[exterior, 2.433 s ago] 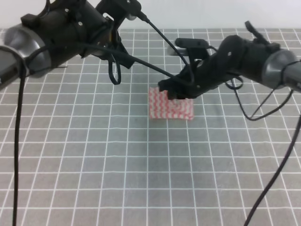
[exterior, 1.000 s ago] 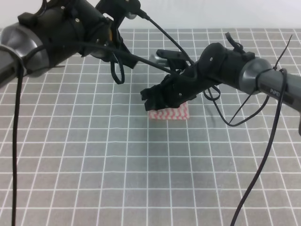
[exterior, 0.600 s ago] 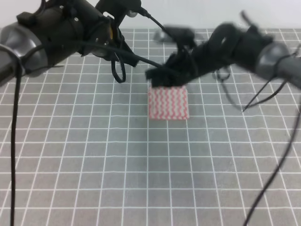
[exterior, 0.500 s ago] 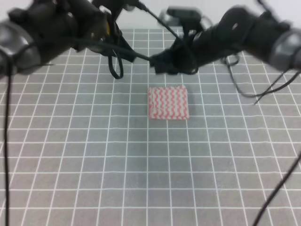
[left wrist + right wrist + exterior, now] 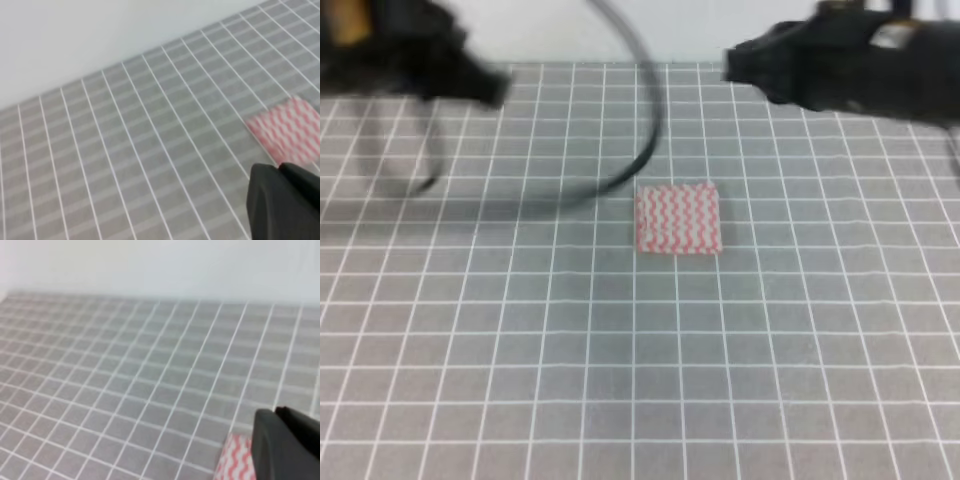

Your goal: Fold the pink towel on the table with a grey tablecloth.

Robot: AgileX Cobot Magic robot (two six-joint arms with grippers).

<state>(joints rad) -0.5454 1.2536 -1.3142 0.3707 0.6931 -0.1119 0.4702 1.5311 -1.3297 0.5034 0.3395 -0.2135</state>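
Blur hides most of the left hand (image 5: 470, 80), which sits up and well to the left of the pink towel (image 5: 678, 218); whether it is wide or narrow I cannot tell, and nothing pink is in it. A dark cable (image 5: 638, 150) loops down from above and ends near the towel's upper left corner. The towel itself lies flat as a compact, nearly square packet at the middle of the table (image 5: 520, 350), its edges roughly in line with the white grid, with no corner visibly sticking out. Up and to the right of the towel hangs the right hand (image 5: 750, 65), also smeared and well apart from the cloth; its opening cannot be told either.

Judging by that tidy shape, the folding looks finished and the step in hand is clearing away. Doing it well means lifting both arms high and outward, keeping the trailing cable from dragging across the towel and flipping its top layer open.
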